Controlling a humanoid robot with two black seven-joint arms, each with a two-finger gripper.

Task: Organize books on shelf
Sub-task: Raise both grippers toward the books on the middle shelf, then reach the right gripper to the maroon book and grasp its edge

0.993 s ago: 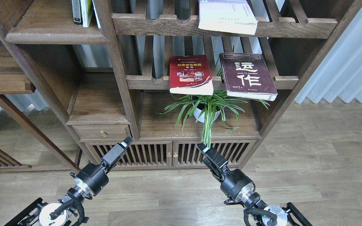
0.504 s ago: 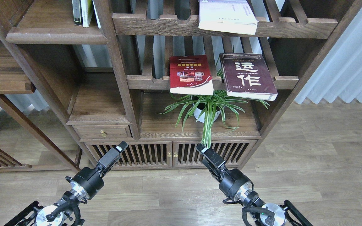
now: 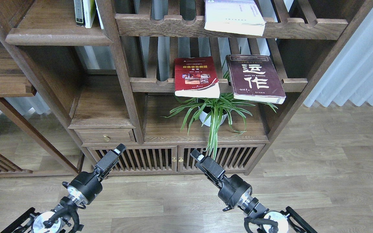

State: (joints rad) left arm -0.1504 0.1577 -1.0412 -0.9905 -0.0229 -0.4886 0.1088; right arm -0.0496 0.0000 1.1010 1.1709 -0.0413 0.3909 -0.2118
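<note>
The maroon book point(image 3: 257, 78) and the red book point(image 3: 197, 76) lie flat side by side on a slatted rack point(image 3: 147, 84), their front edges overhanging its scalloped rail, so they look parked rather than filed. The pale book point(image 3: 233, 16) lies the same way on the rack above. The solid shelf point(image 3: 58, 36) at upper left, where a few volumes point(image 3: 84, 12) stand upright, seems the proper place. Our left tool point(image 3: 119, 149) and right tool point(image 3: 195, 155) hang low before the cabinet doors point(image 3: 173, 158), holding nothing; we cannot tell how far either is open.
</note>
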